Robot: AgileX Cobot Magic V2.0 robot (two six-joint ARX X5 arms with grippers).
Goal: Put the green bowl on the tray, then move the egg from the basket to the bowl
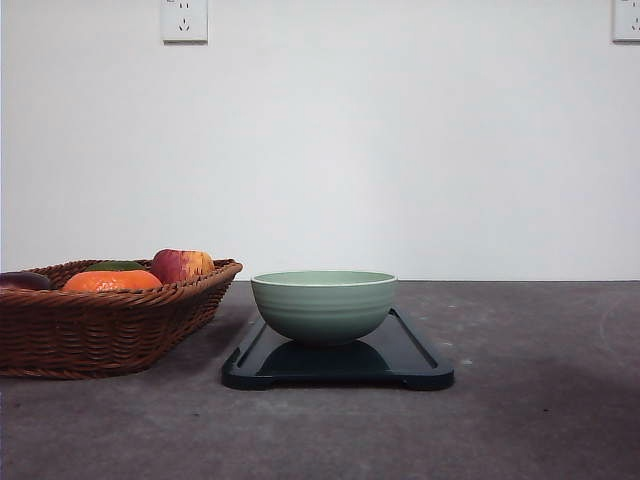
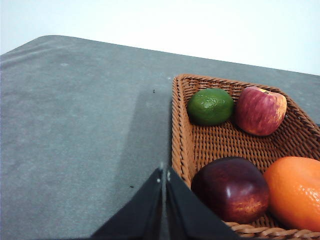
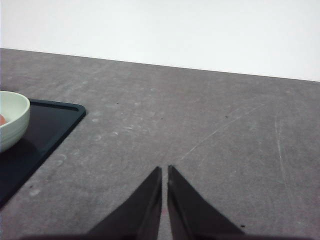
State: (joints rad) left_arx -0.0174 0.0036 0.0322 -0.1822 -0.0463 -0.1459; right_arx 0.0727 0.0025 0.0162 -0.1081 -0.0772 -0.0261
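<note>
- Three views, taken in turn; first the front view: the green bowl (image 1: 323,304) stands upright on the tray (image 1: 415,362), toward its far end, and the tray lies flat on the grey worktop (image 1: 520,420). Just to the left, apart from the tray, sits the basket (image 1: 100,330), with an orange (image 1: 111,281), an apple (image 1: 182,265), a green fruit (image 1: 113,266) and a dark red fruit (image 1: 22,281) showing above its rim. Two wall sockets (image 1: 184,19) sit high on the white wall.
- Left wrist view: the left gripper (image 2: 164,176) has its fingers (image 2: 187,210) clenched together with nothing between them, hanging over the worktop just beside the basket's (image 2: 220,145) woven rim. Inside lie a lime (image 2: 210,106), the apple (image 2: 260,110), a dark red plum-like fruit (image 2: 231,189) and the orange (image 2: 294,192). No egg can be made out among them.
- Right wrist view: the right gripper (image 3: 164,172) likewise has its fingers (image 3: 192,210) pressed shut and empty over bare worktop. Off to one side the tray's (image 3: 50,125) corner shows with the bowl (image 3: 12,120) on it; a small reddish patch inside the bowl's rim may be the egg (image 3: 2,120), too little of it visible to tell.
</note>
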